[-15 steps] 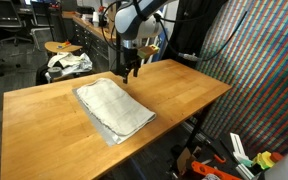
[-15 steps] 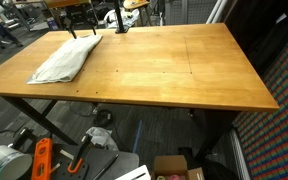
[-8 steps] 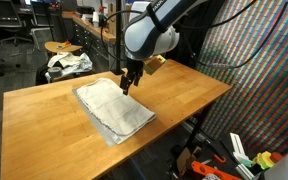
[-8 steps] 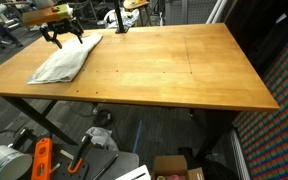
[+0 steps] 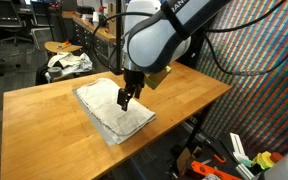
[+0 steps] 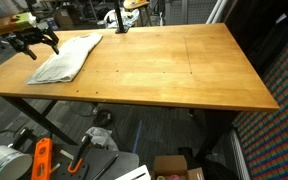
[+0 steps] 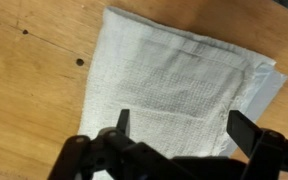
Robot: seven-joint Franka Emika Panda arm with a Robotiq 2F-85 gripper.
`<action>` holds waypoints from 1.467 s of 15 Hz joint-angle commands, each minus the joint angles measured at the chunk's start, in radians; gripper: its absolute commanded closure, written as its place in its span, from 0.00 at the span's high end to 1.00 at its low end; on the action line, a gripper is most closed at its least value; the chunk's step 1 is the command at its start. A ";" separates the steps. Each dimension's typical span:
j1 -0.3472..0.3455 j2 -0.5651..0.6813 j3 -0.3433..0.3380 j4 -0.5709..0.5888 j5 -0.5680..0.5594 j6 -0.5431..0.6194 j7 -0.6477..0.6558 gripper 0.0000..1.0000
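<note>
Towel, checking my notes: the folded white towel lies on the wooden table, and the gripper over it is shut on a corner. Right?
No: the gripper is open, jaws spread, clamping nothing, as the wrist view shows. The folded white towel does lie on the wooden table, under it.

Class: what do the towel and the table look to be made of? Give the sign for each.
Towel: woven cloth, likely cotton, matte off-white; nubby weave and soft folded layers.
Table: wood, smooth with a light sheen; visible grain.
</note>
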 commanded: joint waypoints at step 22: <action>0.129 0.199 0.026 0.394 -0.167 -0.216 0.388 1.00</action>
